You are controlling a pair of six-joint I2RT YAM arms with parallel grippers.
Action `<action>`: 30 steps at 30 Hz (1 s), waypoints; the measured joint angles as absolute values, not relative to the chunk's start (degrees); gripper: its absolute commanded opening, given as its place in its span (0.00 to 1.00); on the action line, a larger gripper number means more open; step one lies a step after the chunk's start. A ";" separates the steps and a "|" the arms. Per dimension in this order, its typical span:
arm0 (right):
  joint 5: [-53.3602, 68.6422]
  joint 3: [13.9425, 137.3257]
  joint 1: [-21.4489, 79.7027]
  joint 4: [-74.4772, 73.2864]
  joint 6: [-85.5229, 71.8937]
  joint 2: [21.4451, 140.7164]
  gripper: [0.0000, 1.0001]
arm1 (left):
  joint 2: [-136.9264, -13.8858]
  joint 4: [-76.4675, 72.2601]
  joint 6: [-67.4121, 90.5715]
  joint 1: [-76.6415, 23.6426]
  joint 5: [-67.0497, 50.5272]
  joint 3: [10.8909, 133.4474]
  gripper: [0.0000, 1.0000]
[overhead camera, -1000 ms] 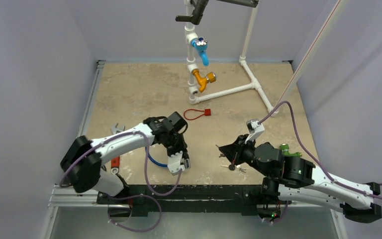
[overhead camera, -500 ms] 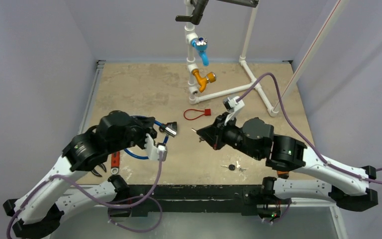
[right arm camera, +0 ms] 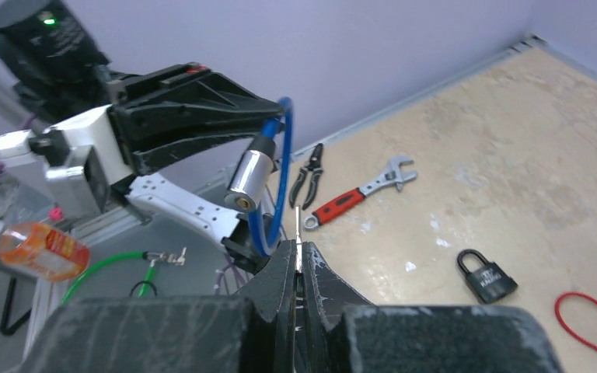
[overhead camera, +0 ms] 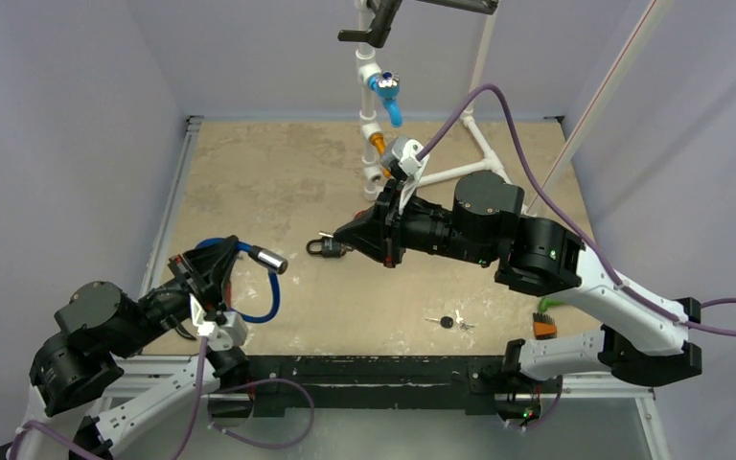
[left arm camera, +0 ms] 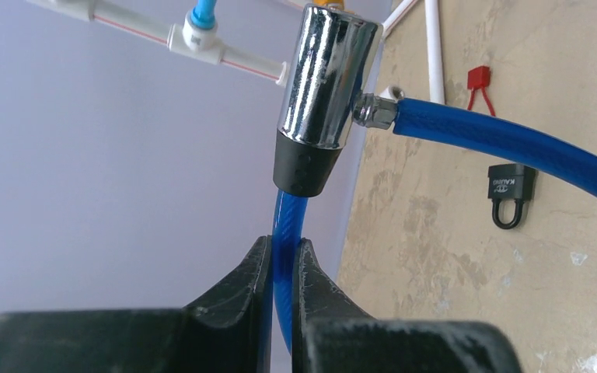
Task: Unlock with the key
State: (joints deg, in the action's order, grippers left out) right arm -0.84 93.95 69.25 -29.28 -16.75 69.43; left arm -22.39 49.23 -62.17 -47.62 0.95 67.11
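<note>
- Top view: my left gripper is clamped on the blue cable, holding it above the table; the lock sits at the top of the loop, long axis roughly left to right, free end turned toward my right gripper; that gripper is pinched shut and aims left at the lock, apart from it; the key is too small to make out here; a black padlock lies on the table beside its tip; spare keys lie near the front edge; the table is mottled tan, the walls pale lilac; a white pipe frame with a blue tap stands at the back, and my right arm covers part of an orange tap there.
- Left wrist: my jaws are narrow, squeezing the cable between them; the lock stands nearly upright, chrome end up, black collar down; its keyway face is hidden; the cable's other end enters its side; the padlock lies flat beyond; a red loop is partly hidden behind the cable.
- Right wrist: my jaws are tight on the key, seen edge-on as a thin silver blade pointing straight out; the lock hangs tilted, keyway end facing the camera, near the blade's tip but not touching; a wrench and pliers lie beyond; the red loop is cut off at the corner; an orange bottle is blurred at the left.
</note>
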 measured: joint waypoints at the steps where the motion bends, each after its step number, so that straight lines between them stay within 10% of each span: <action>1: 0.27 94.72 69.25 -29.58 -16.38 69.63 0.00 | -21.61 49.21 -62.41 -47.62 -0.30 66.67 0.00; 30: 11.68 86.61 69.25 -26.33 -16.36 68.18 0.00 | -24.12 37.39 -60.60 -42.72 -9.30 59.99 0.00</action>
